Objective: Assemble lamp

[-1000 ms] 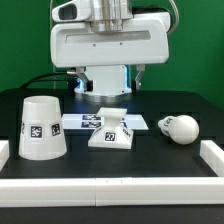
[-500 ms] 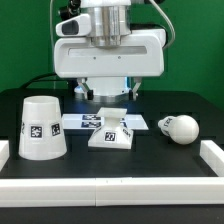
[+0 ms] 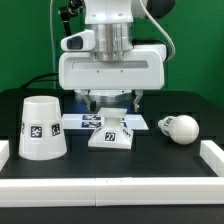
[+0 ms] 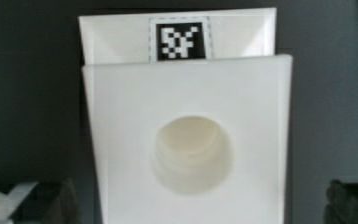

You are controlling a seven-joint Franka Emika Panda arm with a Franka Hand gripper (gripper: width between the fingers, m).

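The low white lamp base (image 3: 112, 133) sits mid-table with a tag on its front face. My gripper (image 3: 111, 102) hangs straight above it, open, fingers apart and not touching it. In the wrist view the base (image 4: 190, 110) fills the frame, showing its round socket hole (image 4: 190, 150) and a tag (image 4: 181, 40). The gripper (image 4: 185, 205) is open, with a dark fingertip (image 4: 16, 200) at either side of the base. The cone shade (image 3: 42, 128) stands at the exterior view's left. The round bulb (image 3: 180, 128) lies at the right.
The marker board (image 3: 80, 121) lies flat just behind the base. White rails border the table at the front (image 3: 110, 186), left (image 3: 5, 150) and right (image 3: 212, 155). A green wall stands behind the arm.
The gripper has come down toward the base, staying centred over it. The base, shade and bulb have not moved.
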